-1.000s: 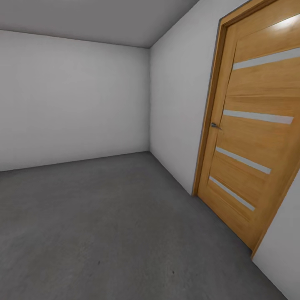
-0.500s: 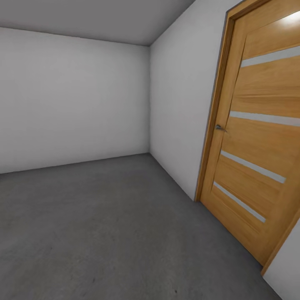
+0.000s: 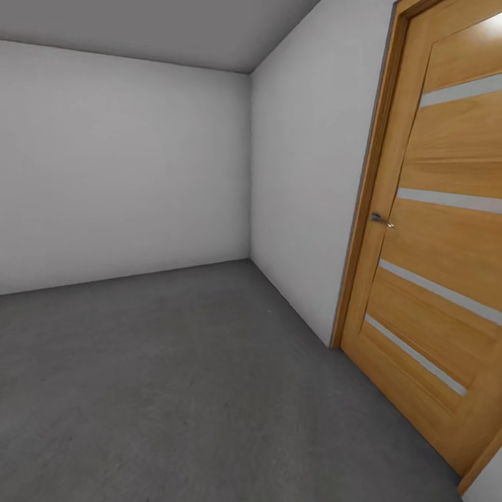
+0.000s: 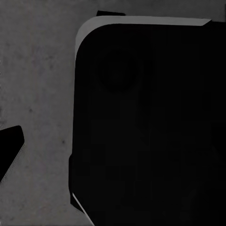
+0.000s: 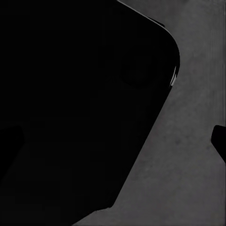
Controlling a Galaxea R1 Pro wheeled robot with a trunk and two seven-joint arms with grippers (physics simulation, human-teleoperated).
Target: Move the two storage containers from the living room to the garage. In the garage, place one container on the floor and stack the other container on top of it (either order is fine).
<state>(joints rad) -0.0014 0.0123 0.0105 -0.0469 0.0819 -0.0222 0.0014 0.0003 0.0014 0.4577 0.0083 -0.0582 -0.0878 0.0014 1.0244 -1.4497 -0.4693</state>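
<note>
The two storage containers are out of view. I am in the garage, a bare room with white-grey walls [image 3: 118, 167] and a dark grey concrete floor [image 3: 174, 369]. The left wrist view looks down on that floor [image 4: 37, 94] past a dark part of my own body [image 4: 150, 122]. One black fingertip [image 4: 9, 146] shows at the picture's edge. My left gripper [image 4: 113, 150] is open and holds nothing. In the right wrist view a black fingertip [image 5: 219, 141] sits at the opposite edge. My right gripper [image 5: 113, 141] is open and holds nothing too.
A closed wooden door [image 3: 439, 251] with pale horizontal strips and a metal handle [image 3: 380, 219] stands in the right wall. The room's corner [image 3: 250, 174] lies ahead, with open concrete floor between it and me.
The whole head view has shifted: the door has slid toward the right edge and looms larger, so the camera has moved. Nothing in the room itself has changed.
</note>
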